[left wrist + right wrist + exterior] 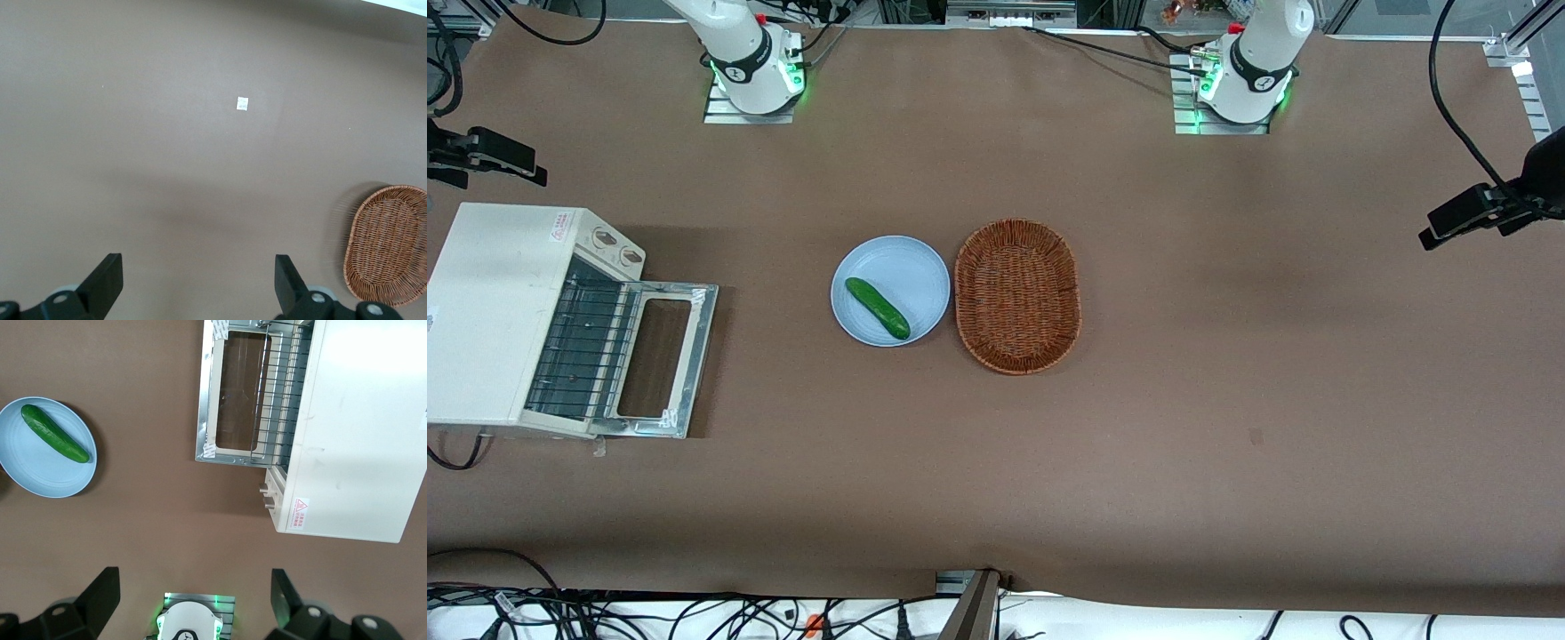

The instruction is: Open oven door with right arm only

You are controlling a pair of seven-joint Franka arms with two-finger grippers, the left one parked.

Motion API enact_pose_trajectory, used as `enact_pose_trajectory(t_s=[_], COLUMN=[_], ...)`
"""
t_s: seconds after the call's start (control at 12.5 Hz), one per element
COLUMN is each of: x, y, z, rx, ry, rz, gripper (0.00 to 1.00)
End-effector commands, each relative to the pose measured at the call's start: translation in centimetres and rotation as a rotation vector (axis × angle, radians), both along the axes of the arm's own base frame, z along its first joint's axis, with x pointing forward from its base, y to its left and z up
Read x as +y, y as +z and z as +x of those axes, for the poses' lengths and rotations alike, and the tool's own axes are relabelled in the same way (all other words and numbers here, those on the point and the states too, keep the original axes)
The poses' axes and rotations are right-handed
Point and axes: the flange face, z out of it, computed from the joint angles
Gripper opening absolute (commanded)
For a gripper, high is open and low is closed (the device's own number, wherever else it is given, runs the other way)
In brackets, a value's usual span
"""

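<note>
The oven (498, 311) sits at the working arm's end of the table (1227, 373), and its door (660, 357) lies folded down flat in front of it, glass facing up — the wire rack (578, 351) inside is exposed. The two knobs (268, 495) sit on the panel beside the opening. The gripper (193, 600) hangs high above the table, well apart from the door, its fingers (100, 590) spread wide and holding nothing. Nearer the middle of the table a cucumber (877, 308) lies on a blue plate (925, 267), just beside a wicker basket (1017, 295).
</note>
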Motion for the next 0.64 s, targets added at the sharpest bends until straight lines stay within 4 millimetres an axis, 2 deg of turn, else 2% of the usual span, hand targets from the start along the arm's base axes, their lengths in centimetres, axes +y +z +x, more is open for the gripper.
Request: enact_pose_trajectory(t_s=[0.0, 0.56], x=[0.06, 0.65], y=[0.72, 1.31], z=[-0.36, 0.27], rx=[-0.027, -0.042], ry=[0.007, 0.029], rz=[-0.012, -0.013], gripper=[1.00, 1.00])
